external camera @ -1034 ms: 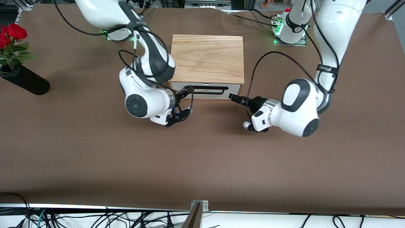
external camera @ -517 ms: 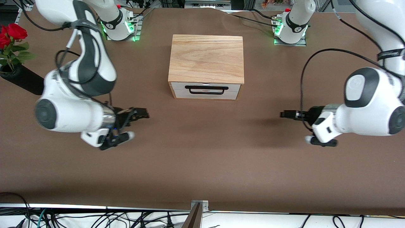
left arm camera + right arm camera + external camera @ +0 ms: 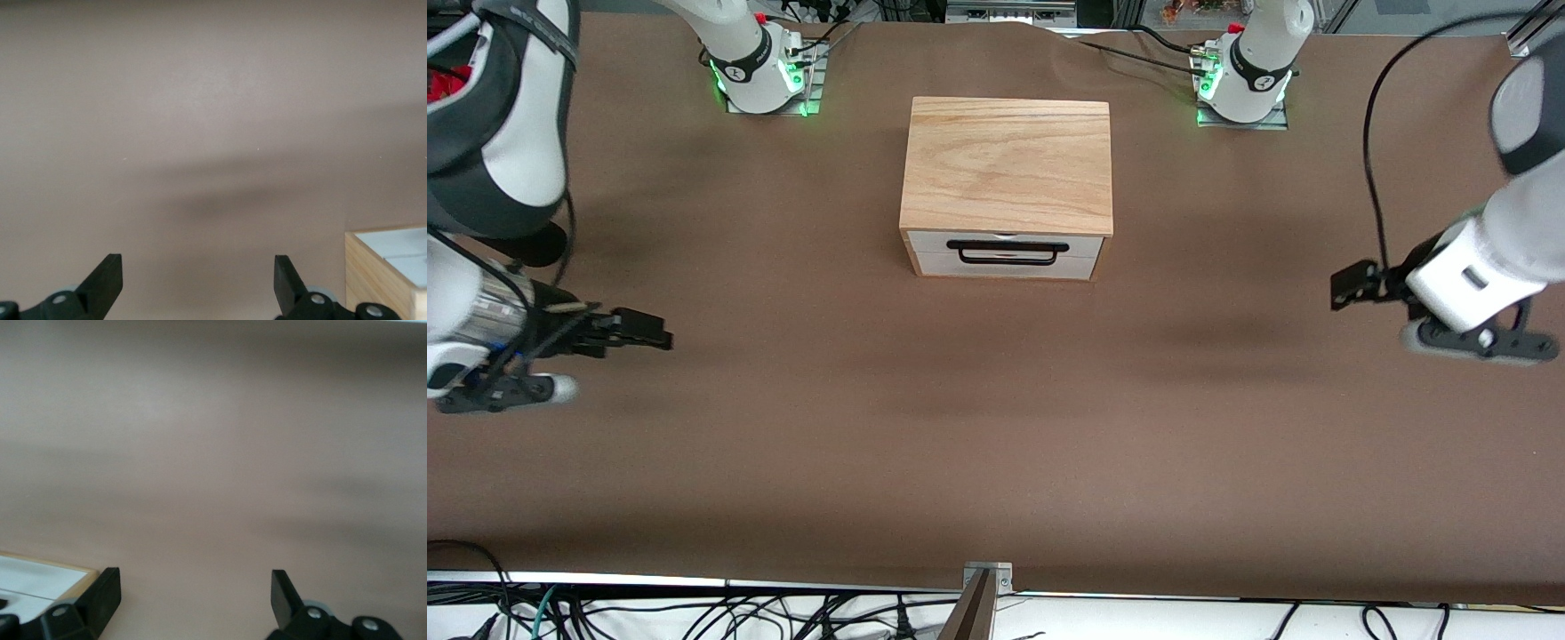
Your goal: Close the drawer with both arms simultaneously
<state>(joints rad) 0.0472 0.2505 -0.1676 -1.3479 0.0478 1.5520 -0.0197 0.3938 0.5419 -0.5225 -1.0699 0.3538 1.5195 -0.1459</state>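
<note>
The light-wood box (image 3: 1009, 164) stands mid-table near the arm bases. Its drawer (image 3: 1005, 260) sits flush in the box, showing its white front and black wire handle (image 3: 1008, 252). My right gripper (image 3: 645, 336) is open and empty, high over the bare table toward the right arm's end, well away from the box. My left gripper (image 3: 1352, 286) is open and empty over the table toward the left arm's end. The left wrist view shows open fingers (image 3: 198, 270) and a corner of the box (image 3: 383, 270). The right wrist view shows open fingers (image 3: 193, 587) and a box corner (image 3: 40, 580).
A black vase (image 3: 543, 244) with a red rose (image 3: 440, 82) stands at the right arm's end, mostly hidden by that arm. The arm bases (image 3: 760, 76) (image 3: 1240, 84) glow green at the table's robot edge. Brown cloth covers the table (image 3: 996, 427).
Both grippers have pulled back from the drawer front and swung outward, each toward its own end of the table. The drawer front stays flush with the box.
</note>
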